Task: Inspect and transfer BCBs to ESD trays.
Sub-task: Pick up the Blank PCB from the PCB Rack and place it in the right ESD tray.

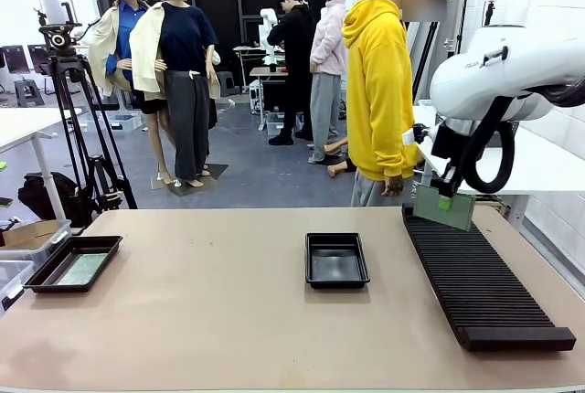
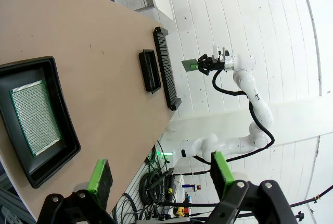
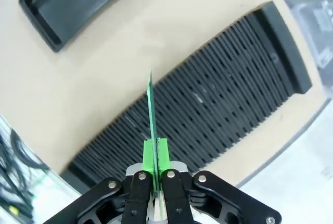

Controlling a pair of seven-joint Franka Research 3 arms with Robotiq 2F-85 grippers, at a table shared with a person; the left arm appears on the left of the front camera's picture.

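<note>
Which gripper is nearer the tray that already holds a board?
Left. The left gripper hangs open near that tray; the right gripper is across the table, shut on a BCB above the rack.

- No text, label, brand, number or sign can be read in any view.
- Front view: a small dark marking (image 1: 491, 58) sits on the white housing of the right arm (image 1: 521, 78). It is too small to read.
- Right wrist view: the held BCB (image 3: 151, 110) stands edge-on in the closed right tool (image 3: 155, 148). Its faces cannot be checked for print.
- Left wrist view: the second BCB (image 2: 35, 117) lies in an ESD tray (image 2: 65, 125) near the left edge of the counter (image 2: 104, 78). It shows a fine dot grid, and any characters on it are too small to tell.
</note>
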